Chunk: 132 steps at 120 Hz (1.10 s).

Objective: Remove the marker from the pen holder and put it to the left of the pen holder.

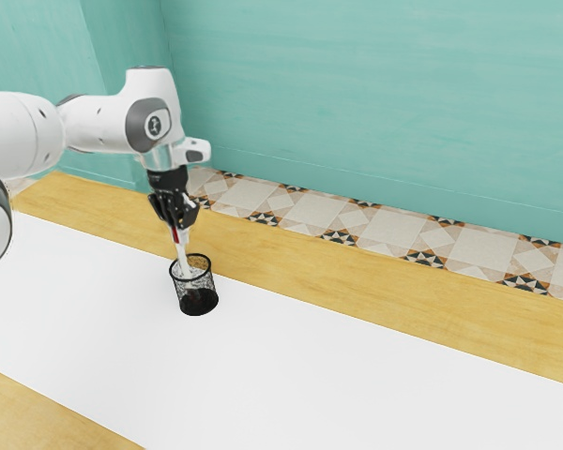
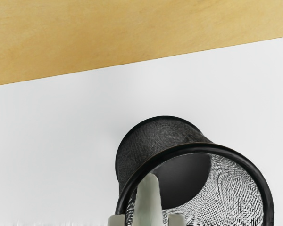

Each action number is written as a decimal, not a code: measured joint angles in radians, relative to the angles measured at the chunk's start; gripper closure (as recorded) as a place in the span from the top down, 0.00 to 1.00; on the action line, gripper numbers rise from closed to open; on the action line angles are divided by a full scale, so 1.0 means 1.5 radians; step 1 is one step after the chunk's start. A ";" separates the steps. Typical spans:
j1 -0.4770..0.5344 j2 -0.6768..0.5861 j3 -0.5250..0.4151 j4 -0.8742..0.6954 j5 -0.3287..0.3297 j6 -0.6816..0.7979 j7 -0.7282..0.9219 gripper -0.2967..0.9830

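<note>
In the exterior view my gripper (image 1: 175,225) is above the pen holder, pointing down and shut on the marker. The marker (image 1: 182,257) runs down from the fingers, slightly tilted, with its lower part at the mouth of the holder. The black mesh pen holder (image 1: 198,302) stands upright on the white surface. From the wrist view, the pale marker (image 2: 148,202) lies between the gripper's (image 2: 146,220) two tips, its rounded end within the rim of the pen holder (image 2: 217,148). How deep that end sits is hard to judge.
A white surface (image 1: 310,375) lies across the wooden table (image 1: 385,300), whose far edge borders a patterned tile floor (image 1: 300,217). Behind the floor rises a teal wall (image 1: 375,94).
</note>
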 joint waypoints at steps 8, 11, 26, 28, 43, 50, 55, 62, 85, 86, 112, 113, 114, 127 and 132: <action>-0.008 -0.044 -0.001 0.004 0.011 -0.013 0.001 0.19; -0.012 -0.059 -0.001 0.014 0.018 -0.022 0.001 0.19; -0.020 -0.091 -0.001 0.090 0.079 -0.111 0.002 0.17; -0.020 -0.092 -0.001 0.100 0.090 -0.126 0.003 0.17; -0.018 -0.088 -0.001 0.131 0.184 -0.245 0.005 0.16; -0.015 -0.070 0.000 0.125 0.226 -0.289 0.005 0.16; -0.014 -0.044 0.000 0.121 0.249 -0.315 0.005 0.16; -0.011 -0.001 0.001 0.120 0.271 -0.342 0.004 0.16; 0.007 0.106 0.000 0.129 0.293 -0.375 -0.001 0.16; 0.007 0.109 0.000 0.129 0.293 -0.375 -0.001 0.16; 0.016 0.167 -0.001 0.128 0.281 -0.357 -0.006 0.16; 0.016 0.168 -0.001 0.128 0.281 -0.357 -0.006 0.16; 0.016 0.169 -0.001 0.128 0.280 -0.356 -0.006 0.16; 0.017 0.181 -0.002 0.126 0.275 -0.346 -0.007 0.16; 0.017 0.183 -0.002 0.126 0.273 -0.342 -0.008 0.16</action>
